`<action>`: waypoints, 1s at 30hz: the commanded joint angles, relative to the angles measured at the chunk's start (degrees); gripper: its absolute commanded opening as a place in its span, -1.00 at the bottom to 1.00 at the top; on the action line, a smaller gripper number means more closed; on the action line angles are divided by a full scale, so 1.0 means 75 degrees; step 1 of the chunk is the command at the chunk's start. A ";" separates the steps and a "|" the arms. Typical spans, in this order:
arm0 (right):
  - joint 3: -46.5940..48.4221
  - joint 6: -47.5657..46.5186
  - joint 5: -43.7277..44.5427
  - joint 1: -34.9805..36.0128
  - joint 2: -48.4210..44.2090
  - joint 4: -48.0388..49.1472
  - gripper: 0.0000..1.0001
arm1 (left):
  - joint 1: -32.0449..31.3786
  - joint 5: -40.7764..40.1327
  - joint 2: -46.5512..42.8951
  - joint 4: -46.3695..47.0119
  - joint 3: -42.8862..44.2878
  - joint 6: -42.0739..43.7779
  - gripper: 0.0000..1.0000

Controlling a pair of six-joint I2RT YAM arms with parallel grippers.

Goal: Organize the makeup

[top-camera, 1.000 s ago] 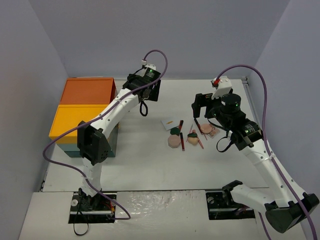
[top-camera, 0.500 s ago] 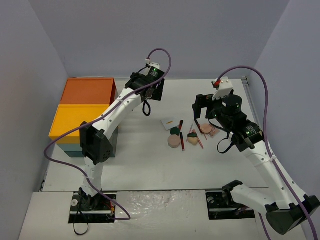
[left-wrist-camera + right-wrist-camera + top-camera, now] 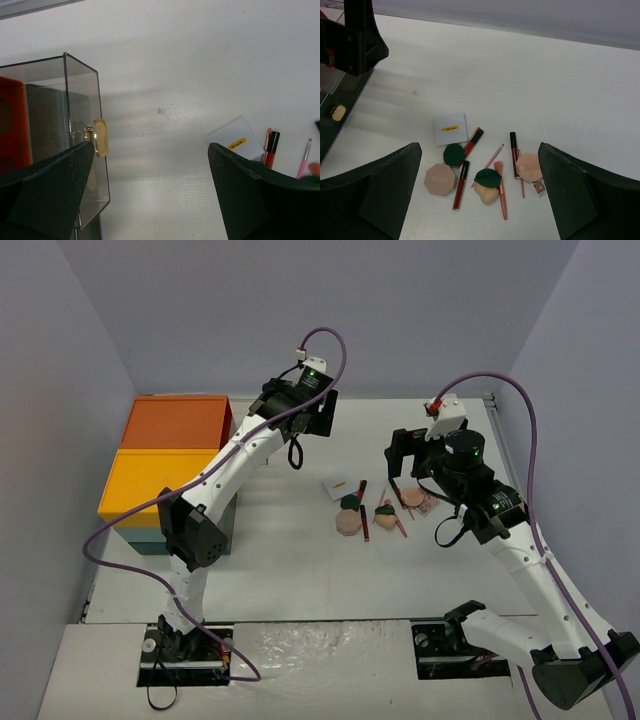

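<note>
The makeup lies in a loose cluster mid-table. It includes a white card (image 3: 451, 129), an octagonal pink compact (image 3: 440, 179), two dark green puffs (image 3: 453, 154), a peach sponge (image 3: 486, 192), a round pink puff (image 3: 528, 166), red gloss tubes (image 3: 460, 184) and pink brushes (image 3: 501, 195). My right gripper (image 3: 480, 150) hangs open above the cluster, touching nothing. My left gripper (image 3: 151, 150) is open over bare table, between a clear box door with a gold latch (image 3: 99, 137) and the white card (image 3: 236, 141). In the top view the left gripper (image 3: 300, 420) is back-left of the makeup (image 3: 365, 508).
A large teal box with an orange lid (image 3: 175, 422) and a yellow lid (image 3: 160, 480) stands at the table's left side. Its clear front panel (image 3: 60, 130) sits by my left finger. Purple walls close in on the table at the back and on both sides.
My left gripper has drifted a little to the right and toward the back wall. The right arm has hardly moved, and the makeup is unchanged.
</note>
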 commanded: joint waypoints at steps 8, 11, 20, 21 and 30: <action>-0.0033 0.0093 0.0792 0.0016 -0.0452 0.0413 1.00 | -0.1061 0.2267 -0.1234 0.0833 -0.1509 0.0124 0.94; -0.0133 0.0151 0.0910 0.0016 -0.0707 0.0401 1.00 | -0.1164 0.2665 -0.1169 0.1224 -0.2233 -0.0178 0.92; -0.0608 0.0543 0.1317 0.0016 -0.1360 0.0391 1.00 | -0.1187 0.2841 -0.0093 0.1820 -0.2237 -0.0743 0.67; -0.0632 0.0575 0.1342 0.0016 -0.1415 0.0384 1.00 | -0.1187 0.2829 0.0090 0.1805 -0.2105 -0.0746 0.63; -0.0654 0.0598 0.1369 0.0016 -0.1524 0.0228 1.00 | -0.1296 0.2790 0.1254 0.1584 -0.1315 -0.0685 0.15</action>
